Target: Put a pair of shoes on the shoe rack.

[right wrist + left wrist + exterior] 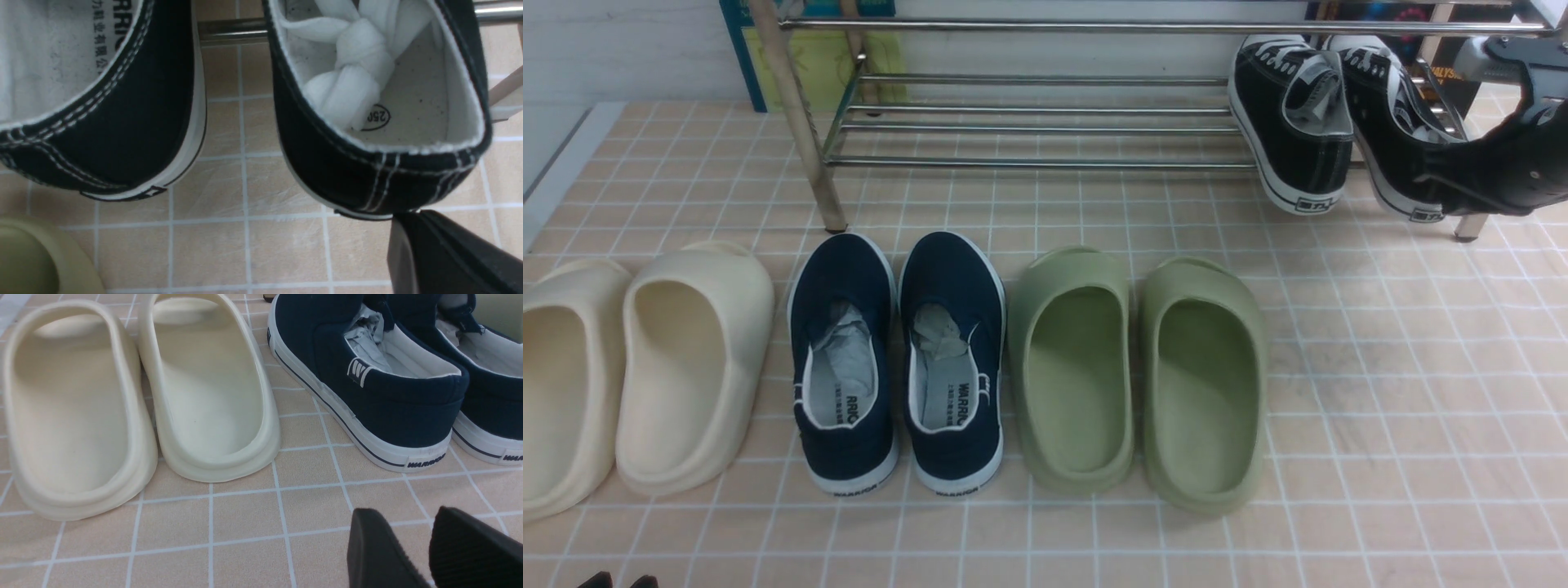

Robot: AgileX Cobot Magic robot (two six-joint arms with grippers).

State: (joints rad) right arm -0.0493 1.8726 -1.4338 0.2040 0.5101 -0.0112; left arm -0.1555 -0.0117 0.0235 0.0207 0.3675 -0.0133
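Both black canvas low-top sneakers with white laces and white soles lie on the lower shelf of the low shoe rack of shiny silver metal tubes [1045, 162], toward its right end, side by side with their heels sticking out over the front bar. The right claw [410, 214], black and with its fingers closed together, is at the heel of the right-hand sneaker [380, 175]; its tips meet the lower back edge of that heel, though whether they press on it I cannot tell. Nothing is gripped between them. The left-hand sneaker [1294, 131] lies just beside its mate, apart from the claw. The black left claw [398, 514] is well away from both sneakers, its fingers parted, above the tiled floor [245, 555] near the cream foam clogs [212, 384] and the navy canvas slip-on shoes [367, 384]. The sage-green foam clogs [1078, 367] stand on the floor in front of the rack.
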